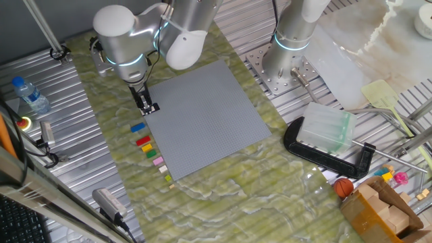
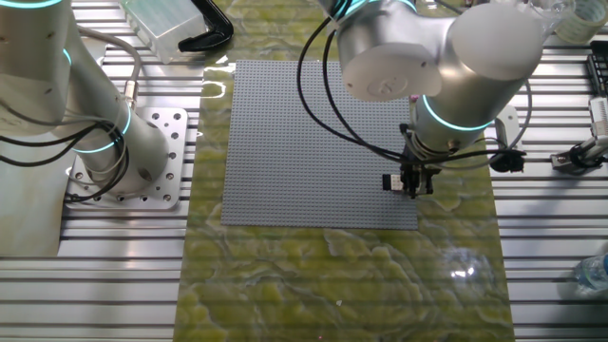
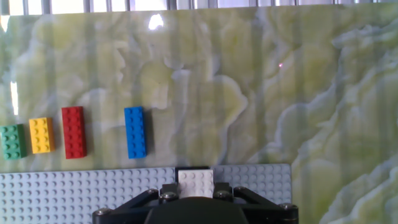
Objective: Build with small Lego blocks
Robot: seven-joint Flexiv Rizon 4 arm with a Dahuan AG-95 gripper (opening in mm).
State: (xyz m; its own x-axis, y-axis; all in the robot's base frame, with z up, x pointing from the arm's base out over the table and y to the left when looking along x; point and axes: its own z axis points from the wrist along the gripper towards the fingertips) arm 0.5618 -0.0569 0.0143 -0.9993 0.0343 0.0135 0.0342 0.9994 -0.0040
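Cream-white small plastic Lego brick sits clamped between the nearly shut pincer tips over the grey studded baseplate's edge; stud misalignment risks jamming or popping loose.

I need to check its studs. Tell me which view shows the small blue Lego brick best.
The hand view: the small blue Lego brick lies unobstructed, studs visible, on the green marbled mat. One fixed view shows it tiny; the other fixed view does not show it.
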